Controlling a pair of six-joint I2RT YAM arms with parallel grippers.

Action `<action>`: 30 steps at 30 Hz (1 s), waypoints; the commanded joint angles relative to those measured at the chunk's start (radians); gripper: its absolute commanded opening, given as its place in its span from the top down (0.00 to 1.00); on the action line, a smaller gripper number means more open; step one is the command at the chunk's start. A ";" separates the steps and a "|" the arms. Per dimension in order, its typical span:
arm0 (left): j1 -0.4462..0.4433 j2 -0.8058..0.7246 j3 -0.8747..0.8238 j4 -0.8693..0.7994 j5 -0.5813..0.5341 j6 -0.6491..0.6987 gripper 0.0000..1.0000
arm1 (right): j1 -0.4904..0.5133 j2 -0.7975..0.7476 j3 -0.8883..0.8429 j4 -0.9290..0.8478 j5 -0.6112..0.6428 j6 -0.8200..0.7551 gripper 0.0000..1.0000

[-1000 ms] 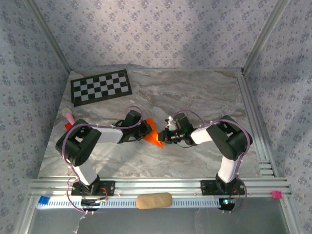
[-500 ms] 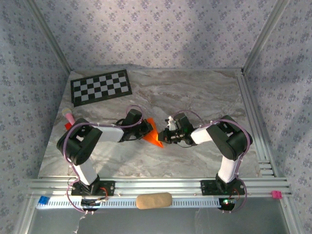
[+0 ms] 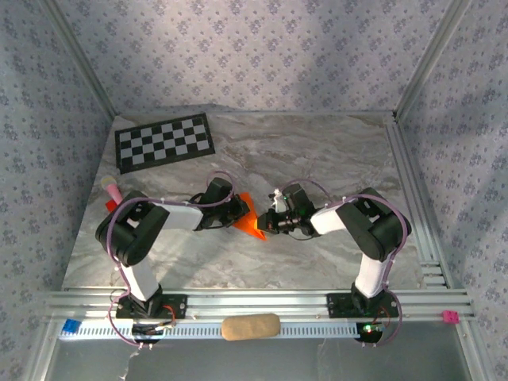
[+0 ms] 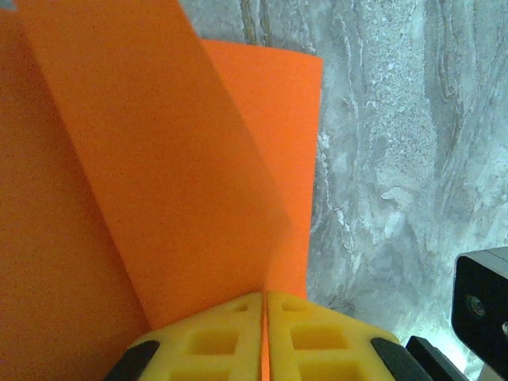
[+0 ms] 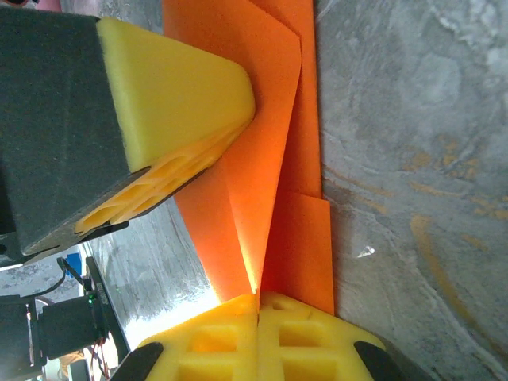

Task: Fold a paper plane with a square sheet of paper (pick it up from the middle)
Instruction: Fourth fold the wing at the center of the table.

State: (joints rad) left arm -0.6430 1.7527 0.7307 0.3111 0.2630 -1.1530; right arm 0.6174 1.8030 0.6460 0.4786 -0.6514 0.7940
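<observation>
Orange paper [image 3: 252, 224] is mid-table, folded down to a smaller layered shape, creases and overlapping flaps clear in both wrist views. It sits between the two grippers, which meet it from opposite sides; can't tell if its lower edge touches the table [image 3: 333, 151]. Left gripper [image 4: 263, 297]: yellow fingers pressed together, pinching the paper's edge where two flaps fan out from the tips. Right gripper [image 5: 258, 298]: fingers also pressed together, nipping the paper at a crease. In the right wrist view, one of the left gripper's yellow fingers lies against the paper just beyond that pinch. Further out: checkerboard sheet [image 3: 165, 141] at the far left corner, small red and pink object [image 3: 111, 193] at the left edge, both well apart from the paper.
</observation>
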 commanded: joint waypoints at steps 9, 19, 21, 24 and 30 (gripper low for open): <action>0.009 0.027 0.030 -0.062 0.005 0.036 0.89 | -0.010 0.000 0.004 -0.134 0.043 -0.020 0.90; 0.011 0.036 0.028 -0.059 0.010 0.033 0.90 | -0.006 -0.080 -0.006 -0.256 0.049 -0.085 0.84; 0.010 0.034 0.028 -0.059 0.012 0.033 0.90 | -0.005 -0.083 -0.006 -0.269 0.047 -0.093 0.84; 0.010 0.033 0.026 -0.058 0.010 0.034 0.90 | -0.001 -0.080 -0.005 -0.291 0.043 -0.110 0.84; 0.011 0.031 0.026 -0.060 0.009 0.035 0.90 | 0.004 -0.061 -0.005 -0.326 0.065 -0.118 0.87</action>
State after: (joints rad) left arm -0.6411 1.7676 0.7506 0.2886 0.2771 -1.1347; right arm 0.6178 1.7275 0.6556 0.2859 -0.6189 0.7013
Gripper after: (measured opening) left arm 0.103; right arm 0.136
